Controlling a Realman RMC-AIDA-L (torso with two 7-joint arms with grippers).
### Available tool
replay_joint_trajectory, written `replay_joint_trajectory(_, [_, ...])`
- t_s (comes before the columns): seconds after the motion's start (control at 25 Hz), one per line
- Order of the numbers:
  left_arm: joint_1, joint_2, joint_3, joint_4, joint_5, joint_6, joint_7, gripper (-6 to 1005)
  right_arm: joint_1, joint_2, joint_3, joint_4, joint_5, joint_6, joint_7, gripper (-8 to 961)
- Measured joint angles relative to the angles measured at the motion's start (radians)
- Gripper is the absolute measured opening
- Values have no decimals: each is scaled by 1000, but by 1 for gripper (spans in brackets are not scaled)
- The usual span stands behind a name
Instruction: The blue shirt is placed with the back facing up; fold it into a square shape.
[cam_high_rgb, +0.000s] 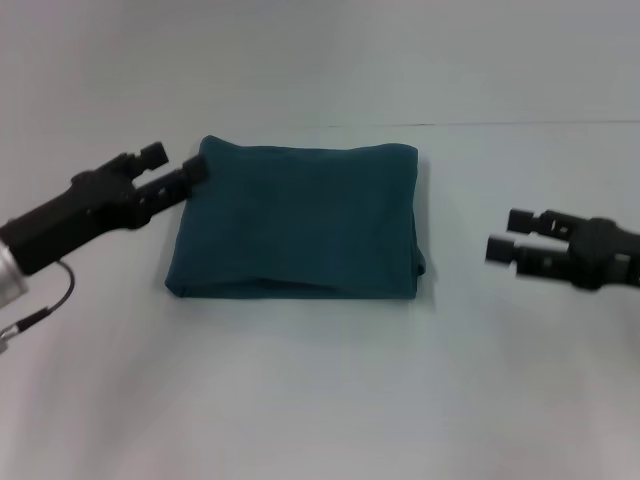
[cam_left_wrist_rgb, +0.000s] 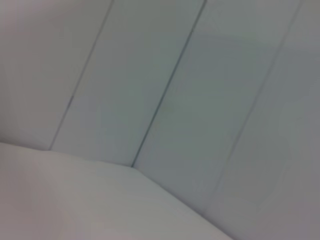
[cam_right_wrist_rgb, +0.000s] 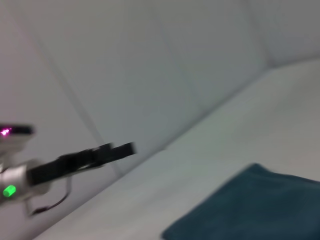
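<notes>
Teal-blue, the blue shirt (cam_high_rgb: 300, 222) is being left folded on the table (cam_high_rgb: 320, 400), its ten o'clock corner well below the left gripper (cam_high_rgb: 178, 165), jaws parted, empty; the right gripper (cam_high_rgb: 507, 234), open, is being held clear at three o'clock.

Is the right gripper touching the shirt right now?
No. In the head view the right gripper hangs off to the side of the folded blue shirt, with bare table between them.

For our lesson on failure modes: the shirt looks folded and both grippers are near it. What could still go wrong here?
1. The left gripper is well above the shirt's far left corner; coming back down could drag that corner and open the fold.
2. The shirt's right edge bulges unevenly, so the layers may slip apart.
3. The right gripper is apart from the shirt, so it cannot steady it.
</notes>
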Motion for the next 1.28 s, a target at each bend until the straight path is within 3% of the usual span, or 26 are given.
replay_joint_trajectory(0.24, [31,1,-83,-20,94,193,35,835,-40,49,1,9,1,-72,-206,916])
replay_joint_trajectory(0.32, [37,2,-95,-18,140,243,35,840,-52,56,2,9,1,-81,-236,912])
replay_joint_trajectory(0.44, [42,3,-120,-18,190,288,35,836,-59,52,2,10,1,-89,-243,907])
replay_joint_trajectory(1.28, [49,2,-126,-24,201,324,40,831,-81,40,1,10,0,-129,-224,899])
